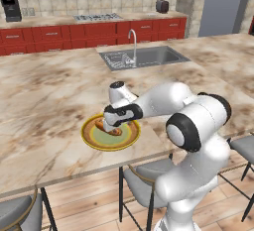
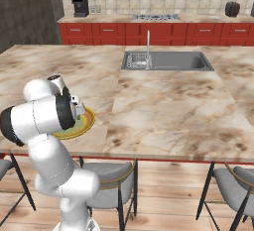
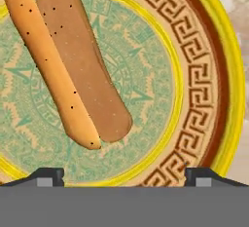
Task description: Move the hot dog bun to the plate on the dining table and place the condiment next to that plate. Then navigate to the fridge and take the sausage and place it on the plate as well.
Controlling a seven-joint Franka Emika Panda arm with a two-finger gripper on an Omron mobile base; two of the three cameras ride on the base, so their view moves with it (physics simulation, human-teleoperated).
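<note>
— Orange-tan, that hot dog bun (image 3: 58,70); it lay on the plate's (image 3: 209,75) green centre, near the dining table's (image 1: 44,101) front edge.

— And the gripper (image 3: 124,175)?

— Hovering just above, fingers spread wide, gripping nothing.

— Any trouble ahead?

— I reckoned a careless lift might clip the bun and roll it off. I couldn't spot the condiment beside the plate either.

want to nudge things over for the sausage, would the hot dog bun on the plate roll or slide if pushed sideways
The hot dog bun looks long and round-ended, so a sideways push would probably roll it. It lies flat on the plate, whose raised yellow rim might stop it. The open hand hovers above, not touching it.
</note>
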